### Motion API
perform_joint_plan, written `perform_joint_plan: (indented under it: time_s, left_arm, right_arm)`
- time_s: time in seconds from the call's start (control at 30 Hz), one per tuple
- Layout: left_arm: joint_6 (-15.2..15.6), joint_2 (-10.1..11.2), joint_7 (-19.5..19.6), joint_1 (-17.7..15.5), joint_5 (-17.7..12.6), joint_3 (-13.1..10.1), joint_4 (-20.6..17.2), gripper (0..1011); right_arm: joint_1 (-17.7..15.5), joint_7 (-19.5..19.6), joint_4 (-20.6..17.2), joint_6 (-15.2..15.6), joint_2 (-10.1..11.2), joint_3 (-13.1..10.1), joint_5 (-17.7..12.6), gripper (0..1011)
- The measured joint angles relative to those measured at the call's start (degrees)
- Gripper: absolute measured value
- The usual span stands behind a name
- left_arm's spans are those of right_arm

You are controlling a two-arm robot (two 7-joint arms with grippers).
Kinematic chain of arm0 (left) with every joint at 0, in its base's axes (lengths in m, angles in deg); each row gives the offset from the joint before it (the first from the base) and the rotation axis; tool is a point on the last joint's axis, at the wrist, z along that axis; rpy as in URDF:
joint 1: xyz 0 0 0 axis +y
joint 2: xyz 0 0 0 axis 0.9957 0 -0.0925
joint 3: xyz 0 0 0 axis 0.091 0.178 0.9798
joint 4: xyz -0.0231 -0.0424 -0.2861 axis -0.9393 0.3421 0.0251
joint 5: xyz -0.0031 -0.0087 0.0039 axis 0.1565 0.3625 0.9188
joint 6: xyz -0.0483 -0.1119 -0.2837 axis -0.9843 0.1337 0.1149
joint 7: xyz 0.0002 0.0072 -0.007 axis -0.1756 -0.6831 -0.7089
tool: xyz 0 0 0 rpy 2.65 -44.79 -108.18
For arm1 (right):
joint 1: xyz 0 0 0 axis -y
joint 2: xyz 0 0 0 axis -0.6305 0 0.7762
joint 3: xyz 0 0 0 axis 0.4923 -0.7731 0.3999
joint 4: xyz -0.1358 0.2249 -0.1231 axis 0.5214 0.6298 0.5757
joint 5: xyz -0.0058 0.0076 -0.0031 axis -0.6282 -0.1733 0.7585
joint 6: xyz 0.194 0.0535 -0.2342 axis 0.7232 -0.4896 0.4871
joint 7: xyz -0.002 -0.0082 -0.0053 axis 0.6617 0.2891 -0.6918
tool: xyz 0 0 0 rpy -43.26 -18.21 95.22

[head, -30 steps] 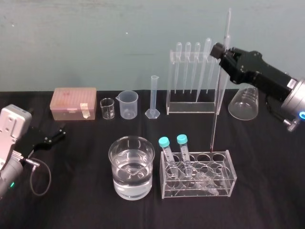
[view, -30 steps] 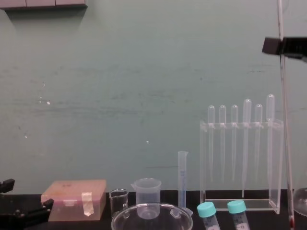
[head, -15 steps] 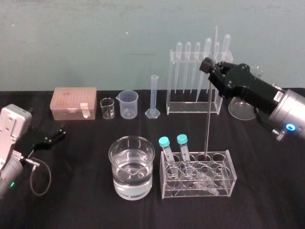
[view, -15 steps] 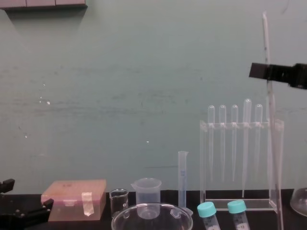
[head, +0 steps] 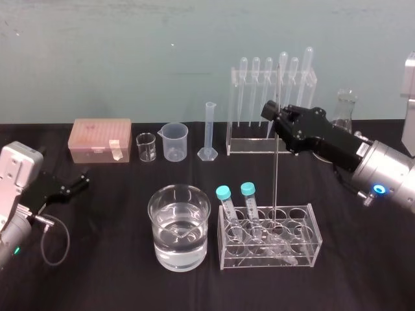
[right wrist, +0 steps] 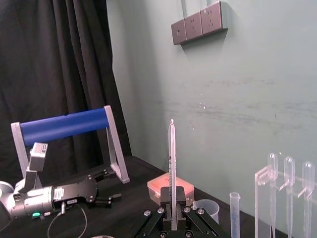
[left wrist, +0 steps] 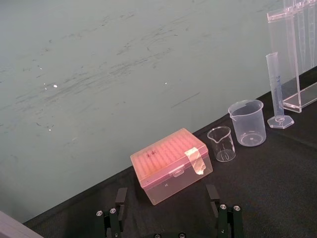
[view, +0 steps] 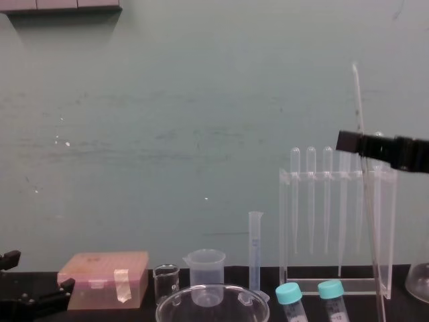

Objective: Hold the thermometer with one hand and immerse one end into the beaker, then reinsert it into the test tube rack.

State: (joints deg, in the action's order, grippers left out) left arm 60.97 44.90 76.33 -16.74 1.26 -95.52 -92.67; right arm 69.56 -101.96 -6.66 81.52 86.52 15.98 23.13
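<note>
Thermometer point(head: 276, 172) in test tube rack point(head: 305, 256), beside capped tubes point(head: 248, 194)

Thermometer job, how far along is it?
Looks near the end. Done: the long thin glass thermometer has come down into the low clear test tube rack, away from the wide water-filled glass beaker. In hand: the right gripper grips it. Left: let go. The left gripper sits parked.

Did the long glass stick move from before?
Yes. The thermometer, held by the right gripper, has come down and to the left; its lower end now reaches the low tube rack.
</note>
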Motion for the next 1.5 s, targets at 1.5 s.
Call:
perform_joint_plan:
  time_s: [1.5]
  left_arm:
    - [0.0,0.0,0.0,0.0,0.0,0.0,0.0,1008]
  right_arm:
    - [-0.2,-0.3,2.7,0.0,-1.6,0.4,3.5,445]
